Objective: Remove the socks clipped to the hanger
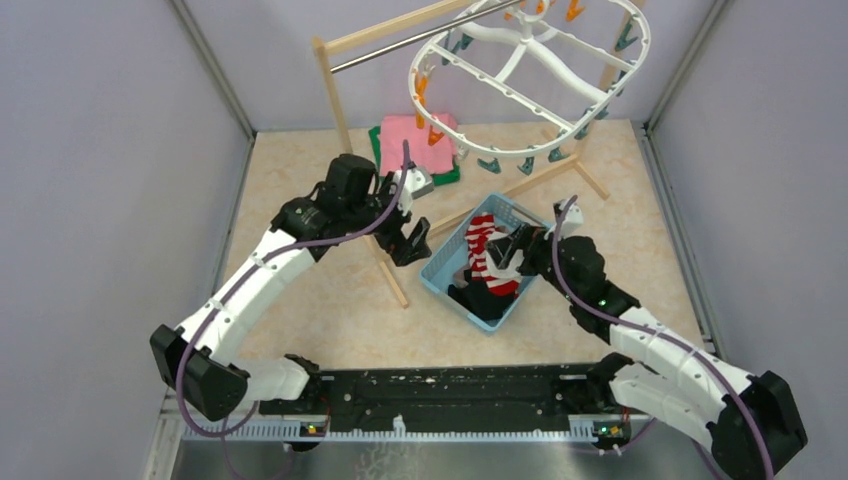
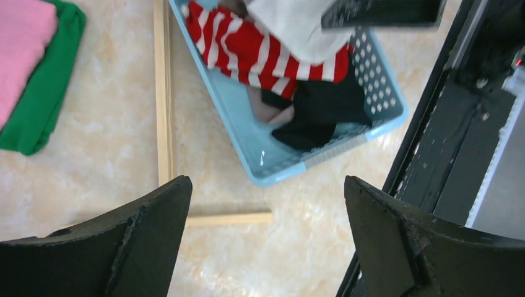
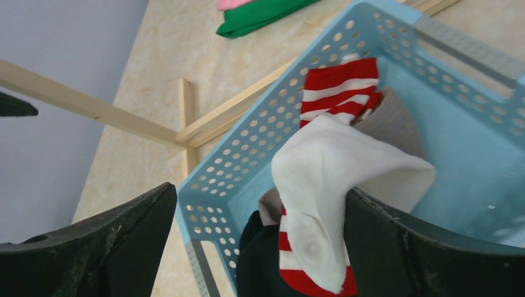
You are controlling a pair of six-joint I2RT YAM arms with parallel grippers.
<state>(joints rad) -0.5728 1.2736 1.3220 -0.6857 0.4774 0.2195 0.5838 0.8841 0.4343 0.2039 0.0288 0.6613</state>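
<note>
Socks [image 1: 485,265] heaped in the blue basket [image 1: 440,272]: red-and-white striped sock [image 2: 247,46], white sock [image 3: 334,179] draped on top, black socks [image 2: 322,108] at the basket's near end. Hanger [image 1: 530,75] hung up behind the basket, teal and orange clips [image 1: 490,163] dangling. Right pincer [image 3: 260,198] just over the basket, spread wide, clamping nothing, white sock seen between the fingers. Left pincer [image 2: 266,185] left of the basket, likewise spread wide.
</note>
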